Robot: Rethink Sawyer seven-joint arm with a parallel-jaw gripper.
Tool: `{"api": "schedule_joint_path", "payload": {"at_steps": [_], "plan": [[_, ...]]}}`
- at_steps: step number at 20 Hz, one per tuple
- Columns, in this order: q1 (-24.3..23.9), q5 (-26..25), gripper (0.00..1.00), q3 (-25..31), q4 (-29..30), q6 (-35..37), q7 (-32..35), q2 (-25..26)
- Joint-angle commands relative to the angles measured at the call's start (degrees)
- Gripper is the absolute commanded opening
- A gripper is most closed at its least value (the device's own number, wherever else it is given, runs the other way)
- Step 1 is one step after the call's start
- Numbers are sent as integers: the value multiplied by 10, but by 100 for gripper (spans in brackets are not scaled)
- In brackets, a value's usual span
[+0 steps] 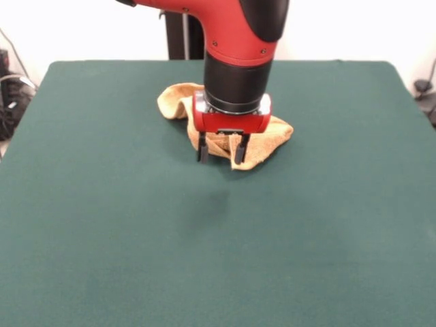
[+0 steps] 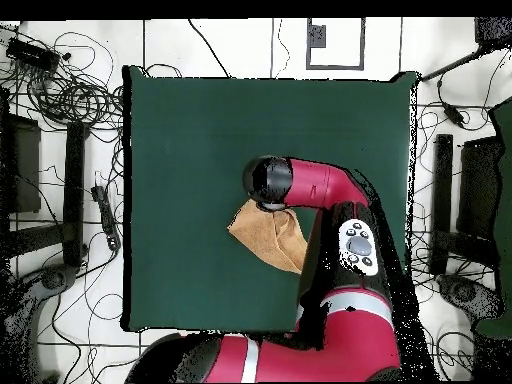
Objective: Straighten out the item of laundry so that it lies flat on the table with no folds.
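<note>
Above the dark green felt table [image 1: 102, 238], the red-and-black gripper [image 1: 221, 151] hung wide open and empty over the crumpled golden terry-cloth towel [image 1: 272, 136], seemingly poised to pinch its near edge.

Open claw [image 1: 221, 151] over crumpled towel [image 1: 272, 136]

Golden yellow-orange terry-cloth towel [image 1: 276, 136] [image 2: 265, 235], plain, no pattern. Under it, the large rectangular table's dark green felt-like top [image 1: 218, 238] [image 2: 190, 150], uniform colour. Above the towel, red and black arm [image 1: 238, 41] [image 2: 320, 185]; red gripper block with black fingers [image 1: 221, 151].
</note>
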Motion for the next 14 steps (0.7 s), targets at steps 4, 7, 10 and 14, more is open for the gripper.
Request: {"api": "schedule_joint_path", "payload": {"at_steps": [4, 7, 10, 14], "plan": [[23, 21, 100, 39, -15, 72, 84, 25], [23, 21, 100, 39, -14, 72, 84, 24], [22, 19, 100, 40, -12, 69, 83, 22], [21, 20, 100, 41, -7, 71, 81, 19]]}}
